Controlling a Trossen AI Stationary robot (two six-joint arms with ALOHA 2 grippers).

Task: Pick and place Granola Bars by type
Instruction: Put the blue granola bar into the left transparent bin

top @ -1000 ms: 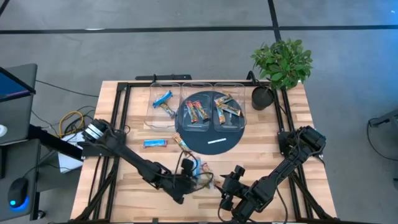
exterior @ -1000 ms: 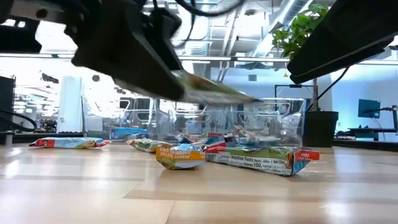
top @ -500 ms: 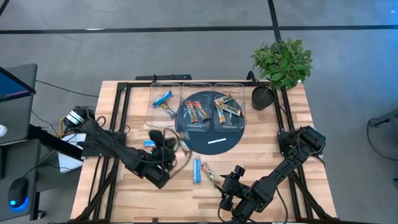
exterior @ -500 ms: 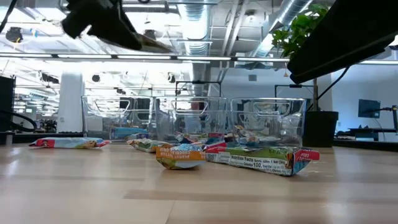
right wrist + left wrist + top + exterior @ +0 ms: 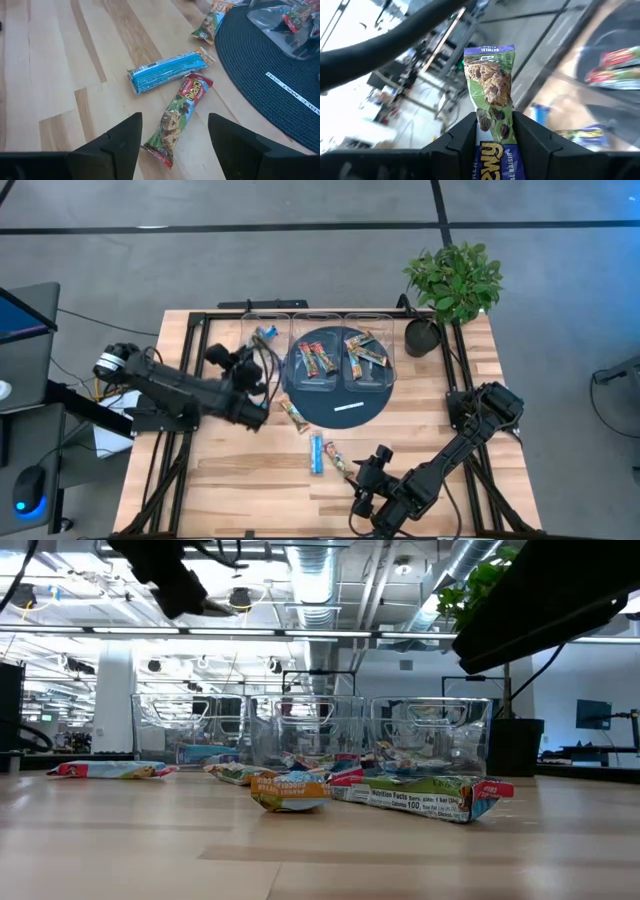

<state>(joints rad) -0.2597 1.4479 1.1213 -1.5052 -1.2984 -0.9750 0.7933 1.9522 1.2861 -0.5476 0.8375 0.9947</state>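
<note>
A green bar [image 5: 492, 95] is gripped by the left gripper [image 5: 492, 131], raised above the left bin [image 5: 262, 348] at the table's ten o'clock. The right gripper [image 5: 172, 145] is held open at six o'clock.

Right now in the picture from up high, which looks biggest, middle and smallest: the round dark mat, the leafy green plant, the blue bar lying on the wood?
1. Round dark blue mat
2. Leafy green potted plant
3. Blue foil-wrapped bar, clearly smallest

The mat shows through the clear plastic bins standing on it.
</note>
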